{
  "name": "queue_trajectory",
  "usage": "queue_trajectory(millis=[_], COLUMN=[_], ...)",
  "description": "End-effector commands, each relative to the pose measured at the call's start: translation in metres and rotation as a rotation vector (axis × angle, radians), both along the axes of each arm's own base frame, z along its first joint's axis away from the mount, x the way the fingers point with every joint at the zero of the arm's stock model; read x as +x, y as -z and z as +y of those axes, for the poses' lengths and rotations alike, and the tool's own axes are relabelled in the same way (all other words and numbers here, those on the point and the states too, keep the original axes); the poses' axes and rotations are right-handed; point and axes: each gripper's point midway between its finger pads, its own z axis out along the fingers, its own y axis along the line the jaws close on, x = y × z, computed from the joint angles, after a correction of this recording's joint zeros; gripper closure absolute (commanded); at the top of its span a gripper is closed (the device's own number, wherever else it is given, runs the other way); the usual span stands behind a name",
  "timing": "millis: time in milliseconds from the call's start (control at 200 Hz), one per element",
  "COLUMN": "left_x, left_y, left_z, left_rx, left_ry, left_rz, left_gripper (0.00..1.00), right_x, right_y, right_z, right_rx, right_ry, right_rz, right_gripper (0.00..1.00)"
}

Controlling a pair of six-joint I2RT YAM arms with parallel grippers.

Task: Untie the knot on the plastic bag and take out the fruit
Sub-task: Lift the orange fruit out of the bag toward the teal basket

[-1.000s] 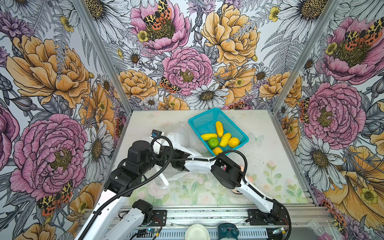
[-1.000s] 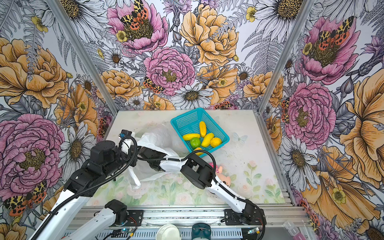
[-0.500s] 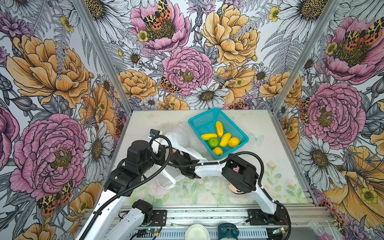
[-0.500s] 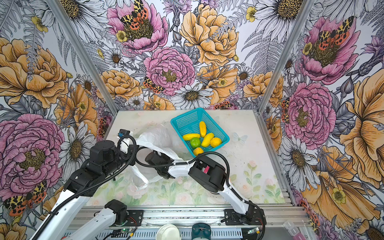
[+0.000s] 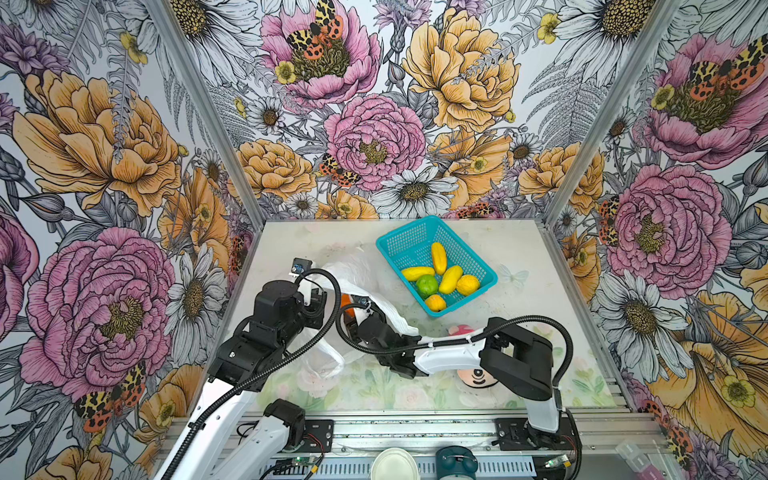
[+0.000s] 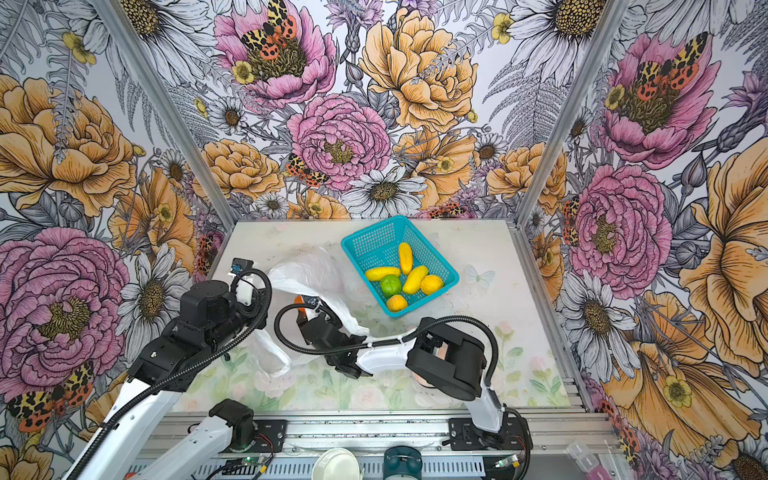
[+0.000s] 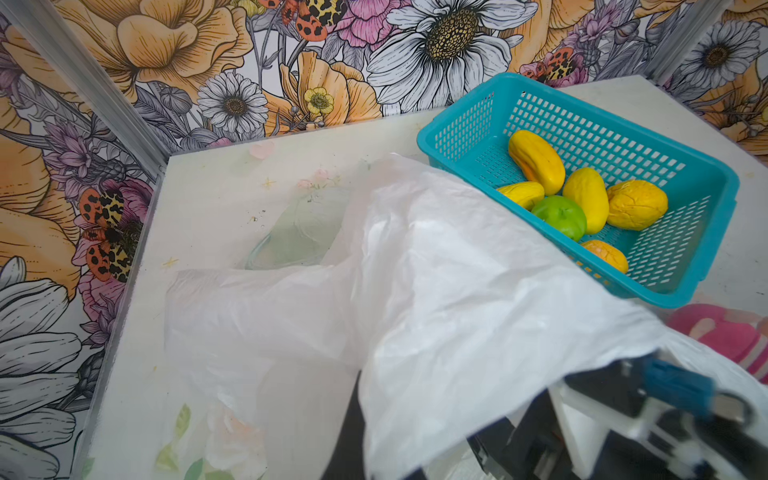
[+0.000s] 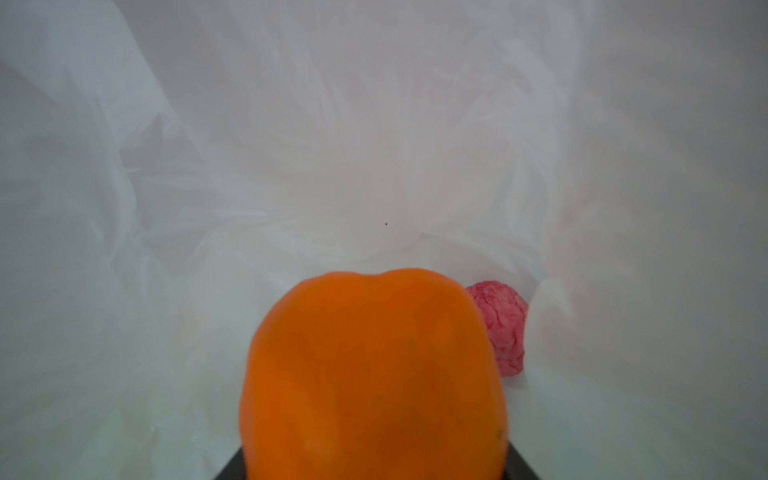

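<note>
Billowing up as a thin, crinkly, translucent white tent, the plastic bag (image 5: 357,270) lies left of middle on the pale floral table (image 5: 519,249), just beside the teal mesh basket (image 5: 405,243). The left gripper (image 5: 320,299) is closed on the bag's raised edge and holds the film up. One handle strap (image 5: 320,359) droops in a loose loop toward the front.

The right gripper (image 5: 352,312) reaches into the bag's mouth and clamps a smooth, glossy orange fruit (image 8: 374,374), of which both top views show only a sliver. Only the right wrist view looks inside the bag, where a bumpy pink-red fruit (image 8: 500,328) rests on the film just behind the orange one.

The left wrist view shows the basket's contents closest: three yellow oblong fruits (image 7: 536,162), a green round one (image 7: 559,216) and two wrinkled yellow-orange ones (image 7: 636,203), all glossy.
</note>
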Motion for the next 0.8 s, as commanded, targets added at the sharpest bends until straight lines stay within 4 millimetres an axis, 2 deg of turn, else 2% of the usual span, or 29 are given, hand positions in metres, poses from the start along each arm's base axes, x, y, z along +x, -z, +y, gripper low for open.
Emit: queue_trajectory(millis=[0,265,405,495,650,731,796], left_x=[0.002,0.003,0.003,0.003,0.002,0.002,0.001], left_y=[0.005,0.008,0.008,0.008,0.006,0.004,0.001], left_z=[0.006,0.005,0.005,0.006,0.005,0.007,0.008], left_rx=[0.003,0.004,0.004,0.002,-0.004,-0.004,-0.004], left_ry=[-0.038,-0.036,-0.034,-0.036,-0.03,-0.037,-0.039], left_rz=[0.012,0.024,0.023,0.021,0.018,0.013,0.002], left_gripper=[1.0,1.0,1.0,1.0,1.0,1.0,1.0], right_x=[-0.007,-0.027,-0.03,-0.024,-0.012,-0.014,-0.021], right_y=[-0.07,-0.13,-0.148,-0.146,-0.12,-0.112,-0.106], right_z=[-0.019,-0.082,-0.115,-0.131,-0.131,-0.109,-0.081], right_rx=[0.162,0.265,0.308,0.324,0.287,0.293,0.295], right_ry=[0.018,0.041,0.068,0.078,0.098,0.031,-0.035], right_rz=[-0.084,-0.145,-0.162,-0.147,-0.086,-0.046,-0.013], right_gripper=[0.56,0.56,0.56,0.56,0.57,0.6,0.6])
